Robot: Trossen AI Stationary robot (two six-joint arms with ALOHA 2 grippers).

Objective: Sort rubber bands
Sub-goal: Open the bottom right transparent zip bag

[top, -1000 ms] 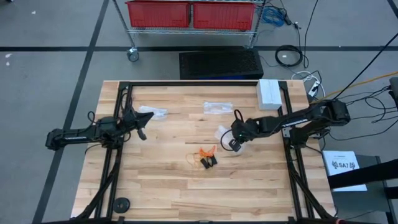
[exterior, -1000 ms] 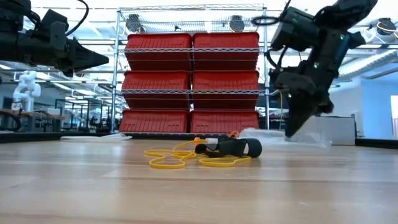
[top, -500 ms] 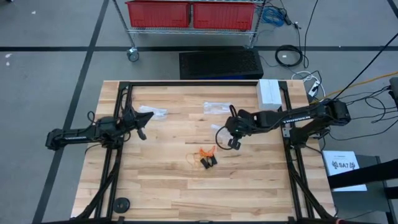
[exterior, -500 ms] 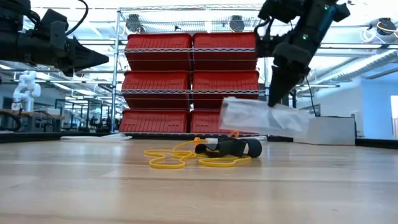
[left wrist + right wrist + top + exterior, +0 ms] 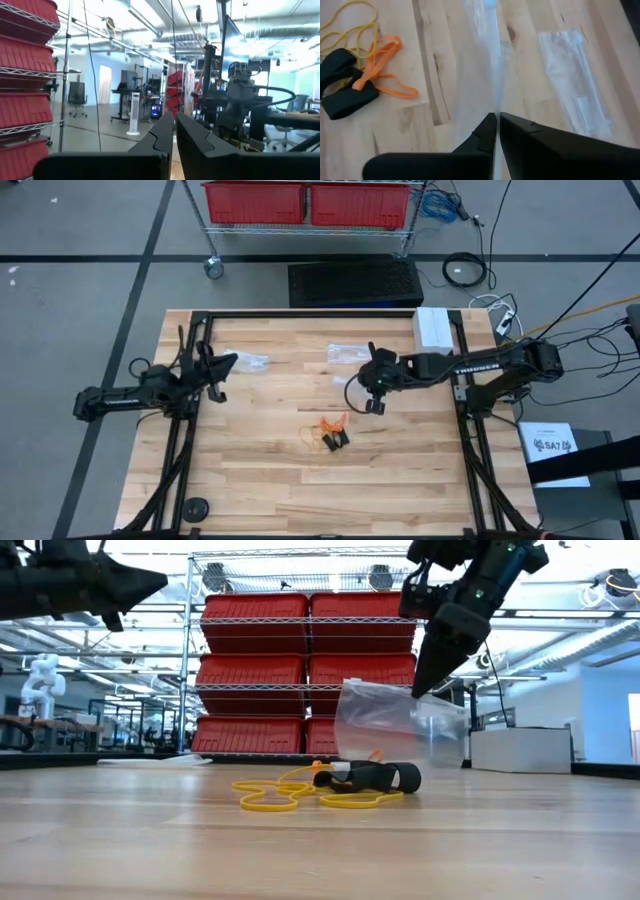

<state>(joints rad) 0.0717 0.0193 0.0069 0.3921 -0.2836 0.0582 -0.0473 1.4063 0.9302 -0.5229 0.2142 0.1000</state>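
The rubber bands (image 5: pixel 330 432) lie in one small heap near the middle of the table (image 5: pixel 260 480): yellow loops (image 5: pixel 268 798), orange loops (image 5: pixel 382 65) and wide black ones (image 5: pixel 375 777), all touching and partly tangled. They look very light, soft and stretchy, so I judge that one band can drag its neighbours when it is lifted. The best place to take hold is a loop end that sticks out from the heap, for example the yellow loops on its side.

The right gripper (image 5: pixel 372 392) hangs above the table just beside the heap, its fingers closed on the edge of a clear bag (image 5: pixel 400 730), which hangs down thin and floppy. The left gripper (image 5: pixel 212 370) waits at the left side of the table, raised, with fingers closed and nothing between them.

Two more bags (image 5: pixel 350 353) lie flat toward the far edge. Around the heap the wood is bare, with much room toward the near edge.
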